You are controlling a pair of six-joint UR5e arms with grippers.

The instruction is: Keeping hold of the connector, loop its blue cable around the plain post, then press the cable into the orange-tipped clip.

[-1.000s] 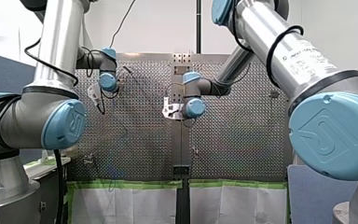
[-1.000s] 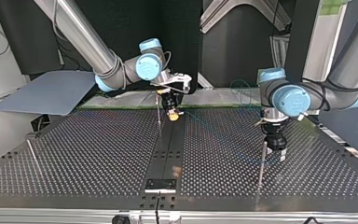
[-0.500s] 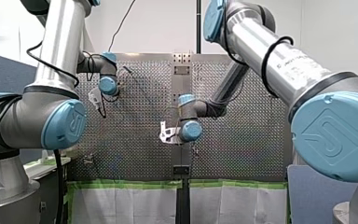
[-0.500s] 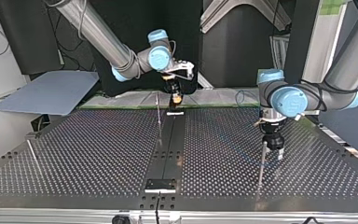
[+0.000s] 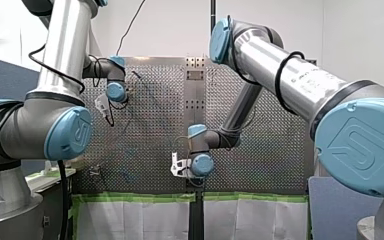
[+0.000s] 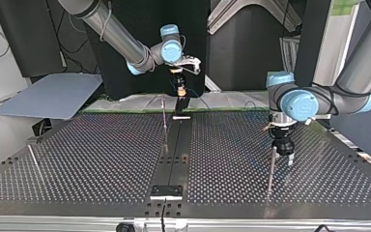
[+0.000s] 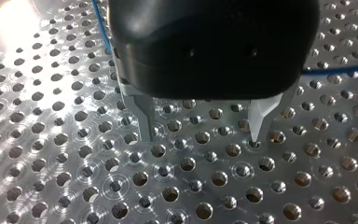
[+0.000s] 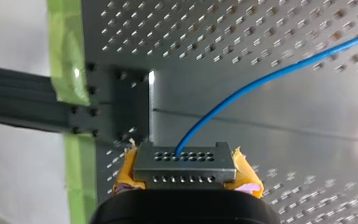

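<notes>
In the right wrist view my right gripper [image 8: 185, 169] is shut on a grey connector [image 8: 185, 162], its yellow pads [image 8: 245, 173] on either side. A blue cable [image 8: 261, 79] leaves the connector and runs out over the perforated table. In the top view my right gripper [image 6: 180, 93] hangs above the table's far edge, beyond a thin post [image 6: 164, 118]. My left gripper [image 6: 284, 152] stands low beside another thin post [image 6: 271, 169]. Its metal fingers [image 7: 145, 122] are open just above the holes with nothing between them, and the blue cable [image 7: 335, 70] passes behind its body.
A dark rail [image 6: 176, 150] runs down the table's middle to a small plate [image 6: 166, 192]. Green tape [image 8: 67, 56] lines the table's edge. A leaning rod [image 6: 34, 162] stands at the top view's left, with a grey board [image 6: 48, 94] beyond it.
My right arm has carried the connector a little further towards the table's far edge in the top view. My left gripper has stayed by its post, open.
</notes>
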